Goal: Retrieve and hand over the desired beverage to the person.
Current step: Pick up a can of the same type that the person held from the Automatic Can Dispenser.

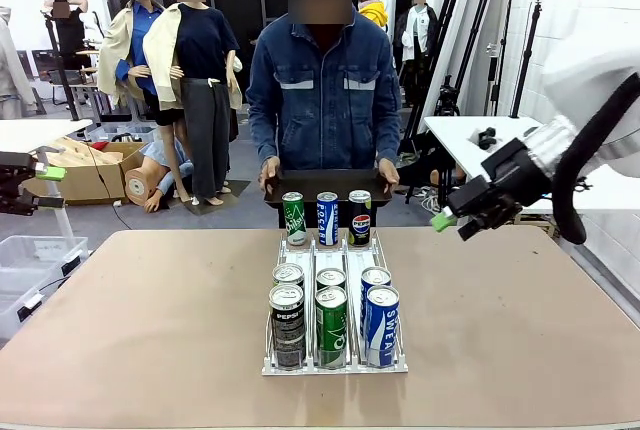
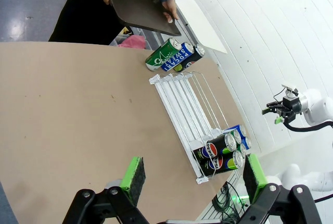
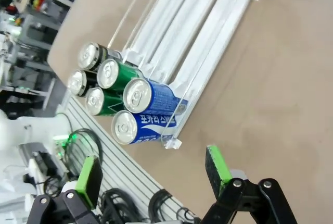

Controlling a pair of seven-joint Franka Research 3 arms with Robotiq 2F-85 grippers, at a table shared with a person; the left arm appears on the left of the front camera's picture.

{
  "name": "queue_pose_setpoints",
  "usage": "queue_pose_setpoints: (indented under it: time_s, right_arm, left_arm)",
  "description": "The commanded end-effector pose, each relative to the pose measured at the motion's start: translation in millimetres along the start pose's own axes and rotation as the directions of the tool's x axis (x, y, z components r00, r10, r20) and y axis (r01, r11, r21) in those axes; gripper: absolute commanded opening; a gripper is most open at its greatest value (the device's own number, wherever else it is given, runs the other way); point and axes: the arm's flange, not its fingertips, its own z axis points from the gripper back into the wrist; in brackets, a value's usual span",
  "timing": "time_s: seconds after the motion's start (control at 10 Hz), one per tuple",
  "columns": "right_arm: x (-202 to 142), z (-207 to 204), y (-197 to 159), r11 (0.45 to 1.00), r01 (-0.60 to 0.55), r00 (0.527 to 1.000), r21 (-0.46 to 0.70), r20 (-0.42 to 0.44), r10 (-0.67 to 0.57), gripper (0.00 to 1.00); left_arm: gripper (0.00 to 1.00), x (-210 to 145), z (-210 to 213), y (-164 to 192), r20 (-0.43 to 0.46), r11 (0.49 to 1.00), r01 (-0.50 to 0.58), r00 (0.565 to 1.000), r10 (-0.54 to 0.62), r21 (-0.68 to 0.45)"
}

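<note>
The person point(image 1: 322, 80) in a blue denim jacket stands at the table's far edge and holds a black tray point(image 1: 325, 183) in both hands. A white wire rack point(image 1: 335, 364) lies in the middle of the table. Three beverage cans stand at its far end: green point(image 1: 293, 218), blue point(image 1: 327, 218) and black Pepsi point(image 1: 360, 216). Several more cans point(image 1: 331, 312) fill its near end. Nothing marks one can as the desired beverage. My right gripper point(image 1: 455, 215) hangs open to the right of the rack, above the table. My left gripper point(image 1: 40, 185) is open, off the table's left edge.
In the left wrist view my open fingers point(image 2: 132, 174) frame the bare brown tabletop point(image 2: 78, 104) with the rack point(image 2: 179, 94) beyond. The right wrist view looks down on the near cans point(image 3: 151, 99) and the table's front edge. A white side table point(image 1: 470, 145) stands at the right.
</note>
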Motion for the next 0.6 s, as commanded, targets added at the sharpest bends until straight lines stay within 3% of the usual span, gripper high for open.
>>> queue_pose_setpoints:
  time_s: [0.0, 0.5]
  right_arm:
    - [8, -8, 20, 0.996, 0.005, 0.995, -0.087, -0.096, -0.013, 1.00]
    - [25, -38, 84, 0.981, -0.070, 0.973, -0.179, -0.230, 0.028, 1.00]
  left_arm:
    - [1.00, 0, 2, 0, -0.003, 1.000, -0.002, 1.000, 0.002, 0.007]
    - [1.00, 0, 2, 0, -0.003, 1.000, -0.002, 1.000, 0.002, 0.007]
